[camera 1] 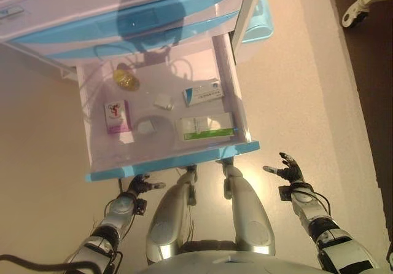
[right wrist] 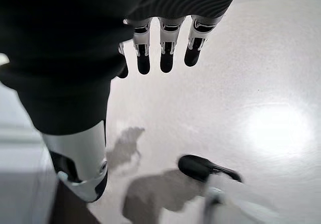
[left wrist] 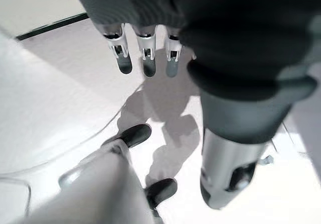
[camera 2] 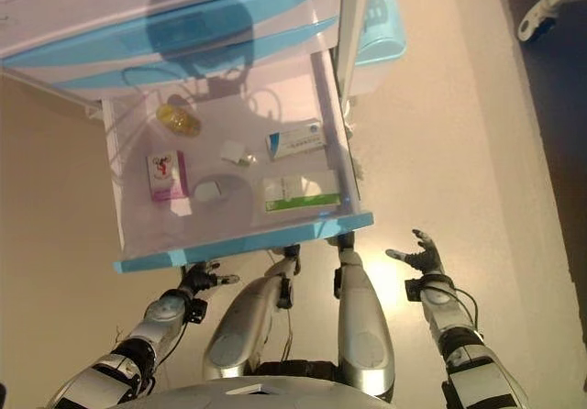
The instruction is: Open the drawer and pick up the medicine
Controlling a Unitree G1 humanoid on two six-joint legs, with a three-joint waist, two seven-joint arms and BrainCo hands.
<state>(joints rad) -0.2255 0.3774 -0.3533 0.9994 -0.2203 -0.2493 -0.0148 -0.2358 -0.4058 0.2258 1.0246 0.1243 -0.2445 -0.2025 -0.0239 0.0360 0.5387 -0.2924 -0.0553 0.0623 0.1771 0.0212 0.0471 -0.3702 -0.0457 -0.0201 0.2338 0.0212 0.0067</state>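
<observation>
Both hands are hanging low and empty, on the near side of the pulled-out drawer: the left hand [camera 1: 140,183] is sitting just under the drawer's blue front edge with its fingers relaxed, and its wrist view is showing straight silver fingers [left wrist: 145,58] over bare floor with nothing between them and the thumb, while the right hand [camera 1: 287,168] is spreading open out to the right, well apart from the drawer, its own wrist view likewise showing loose fingers [right wrist: 165,53] and no load. The white plastic drawer with the light-blue front rim [camera 1: 178,164] is standing fully open out of the white-and-blue cabinet [camera 1: 92,22], so the opening step looks done and the right hand is moving clear of it, leaving the contents unobstructed for a reach from above. Inside, the medicine is lying flat: a pink-and-white box [camera 1: 116,116] near the left wall, a white box with a green stripe [camera 1: 206,128] at the near right, a white box with a blue band [camera 1: 203,92] farther back on the right, a yellow blister-like pack [camera 1: 126,79] at the far left, and two small white pieces [camera 1: 163,102] [camera 1: 145,126] between them. Since each is lying apart from its neighbours, any one should be reachable without disturbing the rest.
</observation>
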